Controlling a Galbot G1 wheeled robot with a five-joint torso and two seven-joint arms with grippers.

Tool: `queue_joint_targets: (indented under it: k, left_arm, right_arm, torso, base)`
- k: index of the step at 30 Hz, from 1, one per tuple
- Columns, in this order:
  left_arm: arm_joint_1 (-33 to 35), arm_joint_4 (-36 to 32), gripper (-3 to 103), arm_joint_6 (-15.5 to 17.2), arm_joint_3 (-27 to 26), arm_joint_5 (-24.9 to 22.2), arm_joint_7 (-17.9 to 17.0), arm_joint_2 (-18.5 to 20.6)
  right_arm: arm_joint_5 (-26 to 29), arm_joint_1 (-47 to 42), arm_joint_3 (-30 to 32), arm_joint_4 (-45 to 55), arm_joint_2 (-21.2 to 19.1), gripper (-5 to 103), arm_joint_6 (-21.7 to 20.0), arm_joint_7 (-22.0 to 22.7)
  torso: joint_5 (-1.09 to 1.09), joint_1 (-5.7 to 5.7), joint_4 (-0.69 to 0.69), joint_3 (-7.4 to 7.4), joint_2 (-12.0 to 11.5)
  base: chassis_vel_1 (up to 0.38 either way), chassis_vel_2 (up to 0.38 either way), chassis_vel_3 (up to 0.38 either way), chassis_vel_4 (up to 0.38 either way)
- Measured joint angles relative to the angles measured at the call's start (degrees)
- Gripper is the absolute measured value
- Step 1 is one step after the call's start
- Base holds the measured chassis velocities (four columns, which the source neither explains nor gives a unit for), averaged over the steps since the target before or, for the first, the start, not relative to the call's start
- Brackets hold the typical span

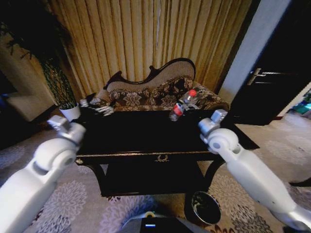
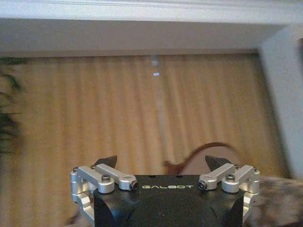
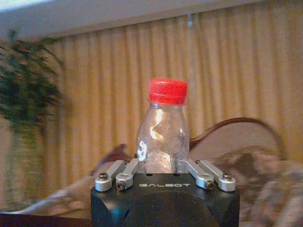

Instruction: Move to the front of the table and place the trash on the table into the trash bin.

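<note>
Head view: bench (image 1: 146, 141) sits square ahead of me, gold emblem on its front edge centred, so I judge the approach done and the first pick in hand. Bottle (image 1: 187, 101) with red cap is held in my right gripper, above the far right corner. My open left gripper shows near the far left corner. Trash bin (image 1: 204, 207) stands on the carpet below the front right corner. Right arm is raised over the right edge, left arm over the left edge.

Left wrist view: left claw (image 2: 161, 166) is spread wide, nothing between the fingers, curtain beyond.

Right wrist view: right claw (image 3: 161, 166) is closed on the bottle (image 3: 162, 130), which is held upright between the finger linkages. The fingers have pinched it.

Note for doing this well: I'd keep the approach level and centred on the body below the cap, since an empty bottle tips easily. Confirm grip before lifting. Then swing low toward the bin.
</note>
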Motion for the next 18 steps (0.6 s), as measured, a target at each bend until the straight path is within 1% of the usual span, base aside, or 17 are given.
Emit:
queue_joint_targets:
  k: [1, 2, 4, 5, 7, 10, 11, 13, 14, 16, 18]
  left_arm:
    - [2.46, 0.07, 100, 0.38, -4.24, -0.54, -0.16, -0.39]
    - [2.46, 0.07, 100, 0.38, -4.24, -0.54, -0.16, -0.39]
    - [4.64, 0.37, 100, 2.23, -9.09, -2.47, -1.65, -0.85]
    - [5.13, 0.85, 100, 2.82, -10.39, -3.10, -2.57, -0.93]
    - [5.44, 1.55, 100, 3.06, -11.14, -3.32, -2.97, -1.04]
    - [6.32, 6.64, 100, 2.57, -13.04, -3.00, -3.31, -2.46]
    - [6.32, 6.64, 100, 2.57, -13.04, -3.00, -3.31, -2.46]
    - [7.38, 9.98, 100, 1.93, -15.06, -2.75, -1.85, -4.17]
    - [7.38, 9.98, 100, 1.93, -15.06, -2.75, -1.85, -4.17]
    - [9.30, 10.94, 100, 1.92, -17.78, -2.71, -0.48, -5.33]
    - [9.78, 10.94, 100, 2.10, -18.44, -2.71, -0.34, -5.53]
  right_arm:
    - [0.01, -1.28, 2.50, -0.18, -1.47, 25, -0.57, 0.41]
    - [0.01, -1.28, 2.50, -0.18, -1.47, 25, -0.57, 0.41]
    - [0.06, -3.22, 5.77, -0.75, -3.51, 25, -1.49, 0.65]
    - [0.06, -4.28, 7.13, -1.07, -4.33, 25, -1.68, 0.65]
    - [0.13, -5.12, 8.20, -1.29, -4.82, 25, -1.72, 0.65]
    - [0.52, -8.75, 12.49, -2.42, -6.06, 25, -1.72, 0.60]
    - [0.52, -8.75, 12.49, -2.42, -6.06, 25, -1.72, 0.60]
    - [0.70, -11.29, 14.99, -3.34, -6.37, 25, -1.45, 0.56]
    - [0.70, -11.29, 14.99, -3.34, -6.37, 25, -1.45, 0.56]
    - [0.63, -12.63, 16.40, -4.01, -6.38, 25, -1.09, 0.58]
    - [0.47, -12.93, 16.71, -4.15, -6.36, 25, -1.01, 0.58]
  torso:
    - [0.01, 0.00, 0.00, 0.00, 0.00]
    - [0.01, 0.00, 0.00, 0.00, 0.00]
    - [0.00, 0.00, -0.02, 0.00, 0.00]
    - [0.02, 0.00, -0.02, 0.00, 0.00]
    - [0.03, 0.00, -0.02, 0.00, 0.00]
    - [0.01, 0.00, -0.04, 0.01, 0.00]
    - [0.01, 0.00, -0.04, 0.01, 0.00]
    - [-0.02, 0.00, -0.03, 0.01, 0.00]
    - [-0.02, 0.00, -0.03, 0.01, 0.00]
    - [0.00, 0.00, -0.01, 0.01, 0.00]
    - [-0.01, 0.00, -0.01, 0.01, 0.00]
  base:
    - [0.000, 0.000, 0.000, 0.000]
    - [0.000, 0.000, 0.000, 0.000]
    - [0.000, 0.000, 0.000, 0.000]
    - [0.000, 0.000, 0.000, 0.000]
    - [0.000, 0.000, 0.000, 0.000]
    - [0.000, 0.000, 0.000, 0.000]
    - [0.000, 0.000, 0.000, 0.000]
    - [0.000, 0.000, 0.000, 0.000]
    - [0.000, 0.000, 0.000, 0.000]
    - [0.000, 0.000, 0.000, 0.000]
    - [0.000, 0.000, 0.000, 0.000]
